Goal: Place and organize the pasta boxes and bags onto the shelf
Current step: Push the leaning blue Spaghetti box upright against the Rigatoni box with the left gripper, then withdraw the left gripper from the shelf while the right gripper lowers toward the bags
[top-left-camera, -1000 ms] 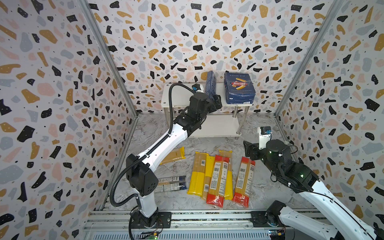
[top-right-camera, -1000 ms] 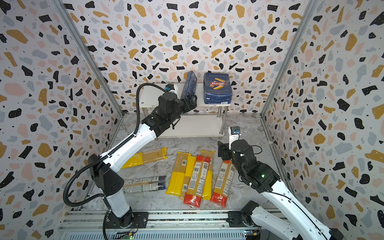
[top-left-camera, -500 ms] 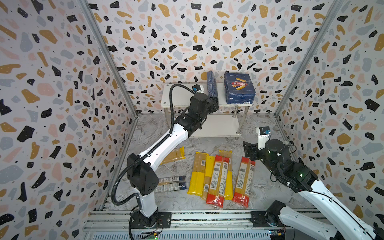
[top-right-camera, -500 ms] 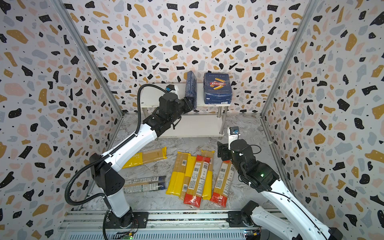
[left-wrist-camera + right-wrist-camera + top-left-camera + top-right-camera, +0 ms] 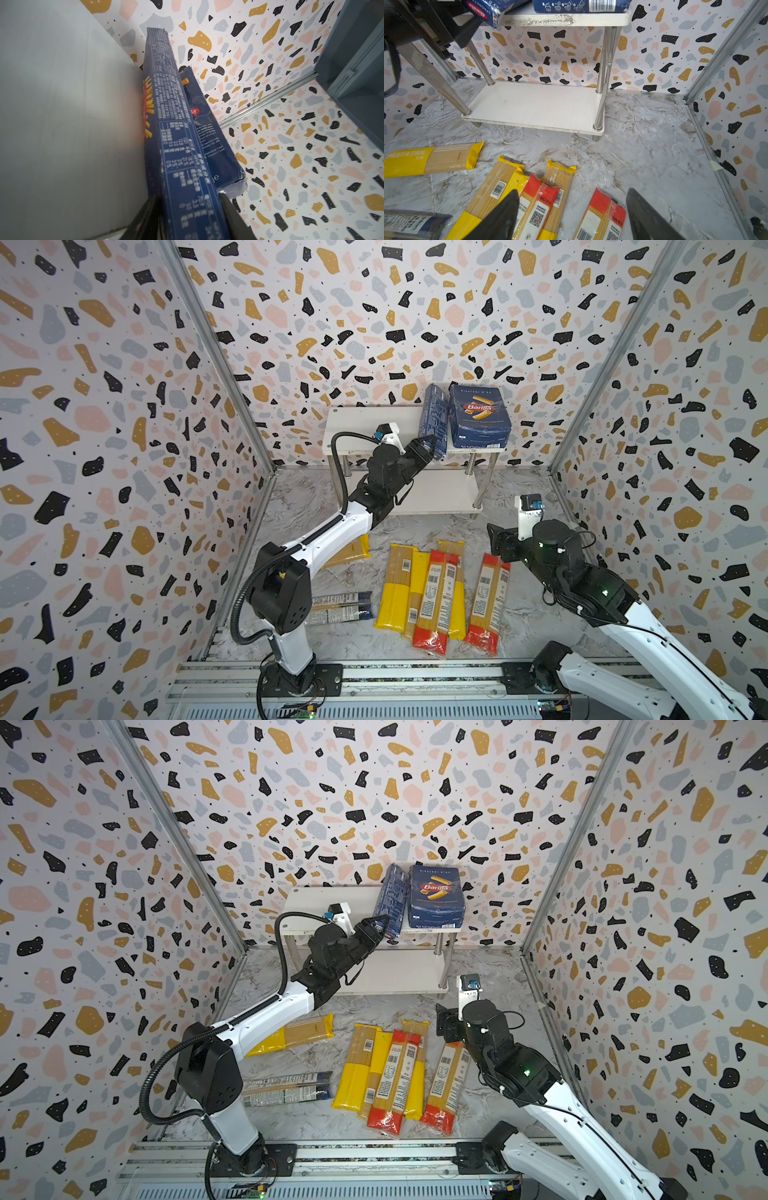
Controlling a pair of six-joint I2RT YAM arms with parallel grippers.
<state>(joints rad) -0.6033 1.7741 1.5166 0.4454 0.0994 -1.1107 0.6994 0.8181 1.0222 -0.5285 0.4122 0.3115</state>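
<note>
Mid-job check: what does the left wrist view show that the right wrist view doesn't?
Left wrist only: the narrow box's long printed side, clamped in the left gripper, running along the top board beside the wide box's front. Right wrist only: the bare lower board, the bags on the floor, the open right gripper. Both: the two boxes and the top board.
</note>
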